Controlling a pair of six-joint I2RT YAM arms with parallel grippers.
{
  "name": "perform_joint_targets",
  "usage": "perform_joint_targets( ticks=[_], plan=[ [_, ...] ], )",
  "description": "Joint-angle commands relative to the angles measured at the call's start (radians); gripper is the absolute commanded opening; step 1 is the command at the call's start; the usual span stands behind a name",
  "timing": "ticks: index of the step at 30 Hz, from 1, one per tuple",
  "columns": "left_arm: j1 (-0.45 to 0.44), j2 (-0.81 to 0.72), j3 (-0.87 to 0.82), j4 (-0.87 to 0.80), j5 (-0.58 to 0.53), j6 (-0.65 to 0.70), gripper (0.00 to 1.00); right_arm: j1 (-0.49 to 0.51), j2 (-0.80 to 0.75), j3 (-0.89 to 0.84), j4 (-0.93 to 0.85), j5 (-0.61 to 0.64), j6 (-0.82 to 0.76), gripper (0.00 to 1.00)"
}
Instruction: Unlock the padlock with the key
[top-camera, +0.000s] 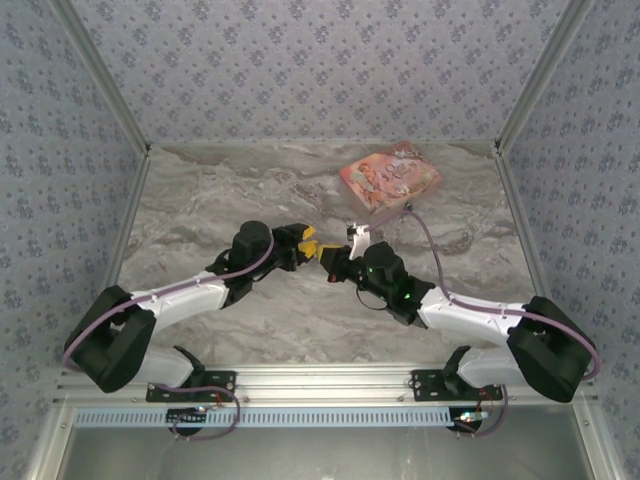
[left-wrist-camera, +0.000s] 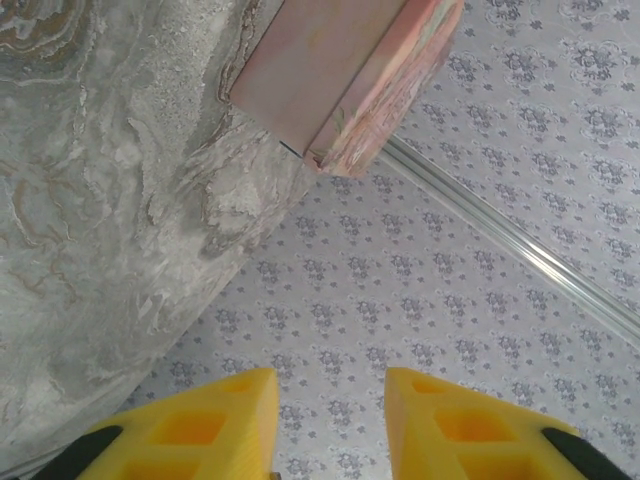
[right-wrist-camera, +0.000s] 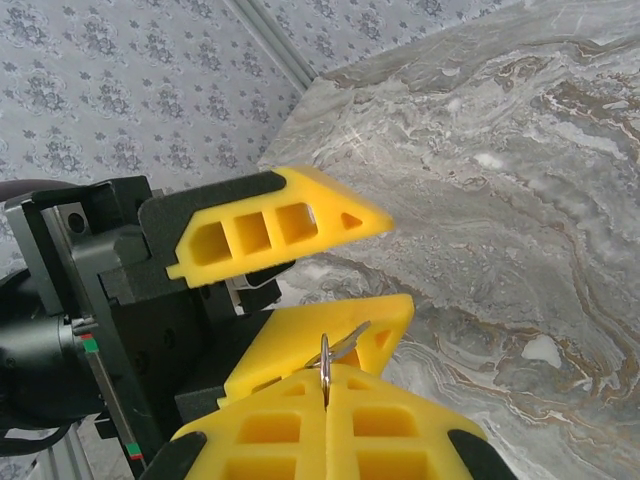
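Right claw (right-wrist-camera: 327, 400): pressed together, pinching a thin silvery ring (right-wrist-camera: 324, 358) that sticks up from between the pads. Left claw (right-wrist-camera: 395, 262): fingers spread, nothing between the tips. Its lower finger lies right behind the ring; can't tell if they touch. There's a small silvery bit (right-wrist-camera: 252, 292) deep between the left fingers, and I can't tell whether that's the padlock.

Worktop (top-camera: 230, 200): grey marble-look slab. A pink box (top-camera: 390, 178) lies toward the back right, apart from both claws. Walls (top-camera: 300, 60): blue-grey floral paper on three sides, with aluminium rails (top-camera: 100, 75) up the corners.

Left arm (top-camera: 190, 295) runs from the near-left base up and right to centre. Right arm (top-camera: 470, 310) mirrors it from near-right. The claws meet nose to nose over mid-worktop.
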Motion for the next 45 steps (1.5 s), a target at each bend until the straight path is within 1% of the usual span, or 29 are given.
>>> perform_joint_targets(
  ticks=[1,4,7,8,14,16,17,18,22,28,33,37,45],
  plan=[
    [-0.007,0.016,0.006,0.049,0.002,-0.158,0.28,0.0,0.001,-0.006,-0.001,0.02,0.004,0.0],
    [-0.008,0.025,0.011,0.057,0.01,-0.155,0.19,-0.001,0.008,-0.004,0.001,0.019,0.006,0.0],
    [-0.009,0.031,0.018,0.059,0.018,-0.145,0.02,-0.005,0.015,-0.002,0.002,0.014,0.011,0.0],
    [-0.008,0.033,0.021,0.059,0.022,-0.137,0.0,-0.005,0.018,-0.001,0.004,0.013,0.012,0.0],
    [-0.008,0.05,0.031,0.053,0.047,-0.118,0.0,-0.018,0.012,-0.006,0.003,0.014,0.013,0.0],
    [-0.007,0.046,0.031,0.033,0.049,-0.116,0.08,-0.026,0.006,-0.006,0.002,0.011,0.012,0.0],
    [-0.007,0.042,0.029,0.022,0.049,-0.115,0.16,-0.032,0.004,-0.005,0.002,0.01,0.01,0.0],
    [-0.007,0.038,0.03,0.015,0.047,-0.115,0.22,-0.037,0.004,-0.003,0.001,0.005,0.008,0.0],
    [-0.008,0.028,0.029,0.0,0.048,-0.111,0.31,-0.056,0.007,0.014,-0.001,-0.017,-0.003,0.0],
    [-0.009,0.028,0.031,-0.002,0.061,-0.111,0.42,-0.062,0.051,0.062,0.009,-0.055,-0.014,0.0],
    [-0.009,0.032,0.034,0.013,0.071,-0.117,0.46,-0.061,0.107,0.1,0.032,-0.088,-0.007,0.0],
    [-0.008,0.032,0.032,0.029,0.068,-0.118,0.46,-0.052,0.131,0.106,0.047,-0.099,0.006,0.0],
    [-0.008,0.035,0.023,0.047,0.058,-0.129,0.28,-0.047,0.097,0.051,0.037,-0.077,0.019,0.0]
  ],
)
